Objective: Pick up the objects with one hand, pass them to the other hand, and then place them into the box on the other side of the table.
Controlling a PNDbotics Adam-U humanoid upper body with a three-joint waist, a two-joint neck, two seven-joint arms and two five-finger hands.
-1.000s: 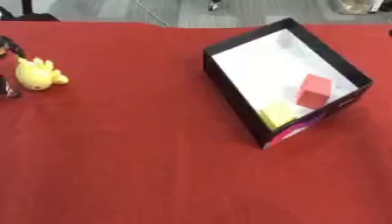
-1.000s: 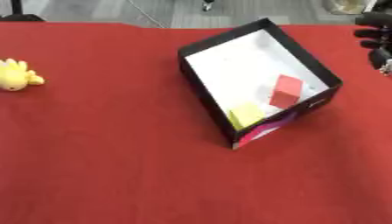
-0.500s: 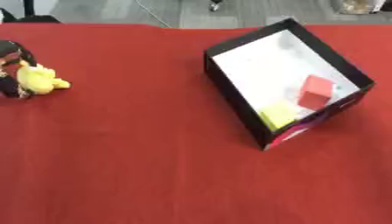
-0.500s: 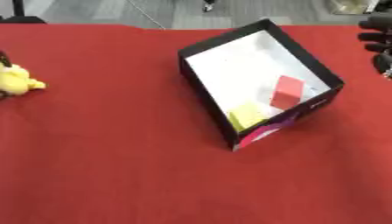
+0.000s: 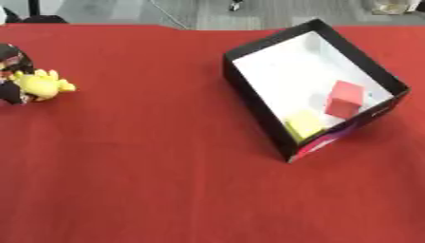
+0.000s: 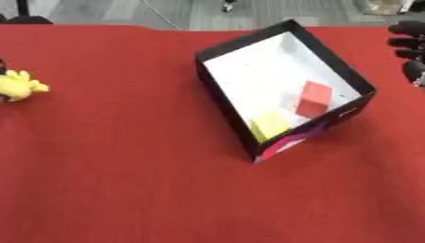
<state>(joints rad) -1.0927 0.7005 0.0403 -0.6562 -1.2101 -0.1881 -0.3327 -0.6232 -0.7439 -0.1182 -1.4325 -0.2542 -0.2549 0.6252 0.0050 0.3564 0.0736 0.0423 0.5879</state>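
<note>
A small yellow toy point(image 5: 46, 85) lies at the far left of the red table. My left hand point(image 5: 10, 61) comes in from the left edge, its dark fingers curled above and below the toy's left side. A black box point(image 5: 361, 54) with a white inside stands askew at the right. Inside it are a red block point(image 5: 345, 98) and a yellow block point(image 5: 305, 124). My right hand point(image 6: 408, 45) shows only at the right edge of the right eye view, beyond the box, fingers relaxed and holding nothing.
The red cloth point(image 5: 149, 180) covers the whole table. Its far edge runs along the top, with grey floor point(image 5: 207, 12) and dark furniture legs behind it. A pink print marks the box's near corner point(image 5: 319, 144).
My left hand has come further in from the left edge and closed round the yellow toy, which shifted slightly right and down. The box and my right hand have stayed where they were.
</note>
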